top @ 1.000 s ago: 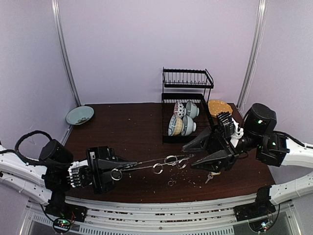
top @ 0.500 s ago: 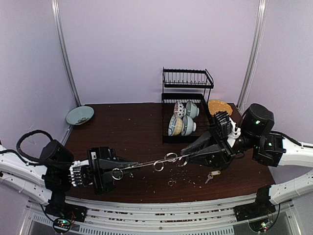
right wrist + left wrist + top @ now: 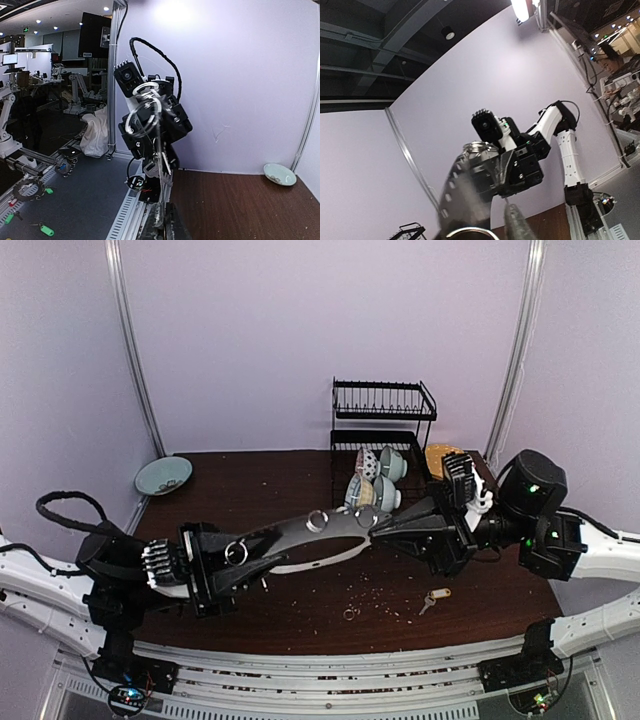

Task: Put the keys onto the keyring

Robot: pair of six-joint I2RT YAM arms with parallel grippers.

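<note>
The keyring, a large thin grey hoop with small rings on it, hangs in the air between both grippers, above the table. My left gripper is open at its left end. My right gripper is shut on its right end. The right wrist view shows the hoop wire rising from my closed fingers, with small rings and a dangling silver piece near the left gripper. The left wrist view is blurred and shows small rings in front of the right gripper. The keys, a silver key with a yellow tag, lie on the table below the right gripper.
A black dish rack holding bowls stands at the back centre-right, with a round yellow mat beside it. A teal plate sits at the back left. A tiny loose ring and crumbs lie near the front.
Both grippers have tilted the keyring, so the hoop now shows more face-on. The keys stayed on the table.
</note>
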